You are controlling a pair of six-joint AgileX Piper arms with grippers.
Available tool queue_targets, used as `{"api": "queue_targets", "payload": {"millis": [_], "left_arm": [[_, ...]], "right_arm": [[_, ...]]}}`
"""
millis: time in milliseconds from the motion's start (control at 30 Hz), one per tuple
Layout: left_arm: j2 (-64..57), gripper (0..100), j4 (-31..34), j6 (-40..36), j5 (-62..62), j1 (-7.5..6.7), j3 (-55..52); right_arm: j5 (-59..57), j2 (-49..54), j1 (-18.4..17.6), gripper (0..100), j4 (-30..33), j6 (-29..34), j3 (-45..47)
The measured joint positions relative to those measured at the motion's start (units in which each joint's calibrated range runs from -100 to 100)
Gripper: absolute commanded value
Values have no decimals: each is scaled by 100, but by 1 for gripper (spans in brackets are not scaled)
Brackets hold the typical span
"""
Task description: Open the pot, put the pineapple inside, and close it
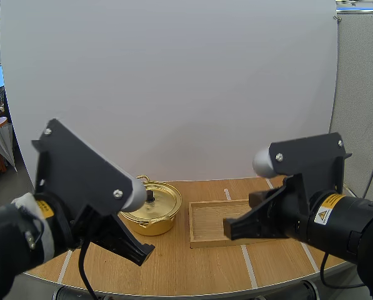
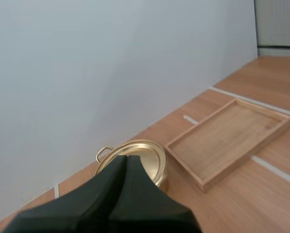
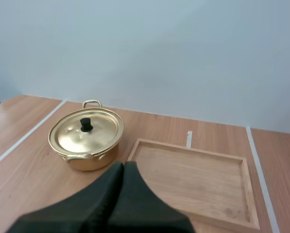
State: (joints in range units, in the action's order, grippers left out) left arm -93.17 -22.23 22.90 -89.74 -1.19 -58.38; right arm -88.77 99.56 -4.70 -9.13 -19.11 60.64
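A gold pot (image 1: pixel 152 209) with its lid (image 3: pixel 89 130) on and a black knob (image 3: pixel 86 124) stands on the wooden table, left of a wooden tray (image 1: pixel 227 222). My left gripper (image 2: pixel 126 162) is shut on nothing, its fingers together as one dark wedge raised in front of the pot (image 2: pixel 137 158). My right gripper (image 3: pixel 123 167) is shut too, holding nothing, hovering above the tray (image 3: pixel 196 179). In the high view the left gripper (image 1: pixel 142 253) is near the table's front left, the right gripper (image 1: pixel 231 230) over the tray.
The shallow tray (image 2: pixel 230 141) holds nothing. White tape lines (image 1: pixel 248 262) run across the wooden tabletop. A white backdrop (image 1: pixel 174 81) rises behind the table.
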Motion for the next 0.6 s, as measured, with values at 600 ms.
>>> {"api": "queue_targets", "payload": {"millis": [600], "left_arm": [[-666, 0, -107, -1069, 5534, 0, -1087]], "right_arm": [[4831, 3, 0, 0, -36, 0, 317]]}}
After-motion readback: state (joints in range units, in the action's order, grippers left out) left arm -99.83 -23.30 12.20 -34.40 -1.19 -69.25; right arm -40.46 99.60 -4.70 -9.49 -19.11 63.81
